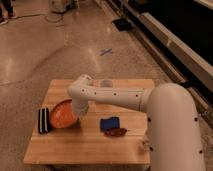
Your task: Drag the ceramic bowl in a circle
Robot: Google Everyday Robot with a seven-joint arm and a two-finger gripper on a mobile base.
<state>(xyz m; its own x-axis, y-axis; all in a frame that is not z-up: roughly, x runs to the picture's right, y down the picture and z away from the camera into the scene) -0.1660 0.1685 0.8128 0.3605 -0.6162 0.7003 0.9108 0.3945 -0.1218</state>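
The ceramic bowl [61, 115] is a round, shallow orange bowl on the left part of the wooden table [90, 145]. It lies close to a black and white striped block. My white arm reaches in from the right and bends down over the bowl's right rim. My gripper [77, 111] is at that rim, mostly hidden behind the arm's wrist.
A black and white striped block [44, 120] lies at the table's left side. A small blue cloth-like piece [109, 123] lies mid-table with a dark reddish item [116, 132] just in front. A small white cup [106, 83] stands at the back edge. Shiny floor surrounds the table.
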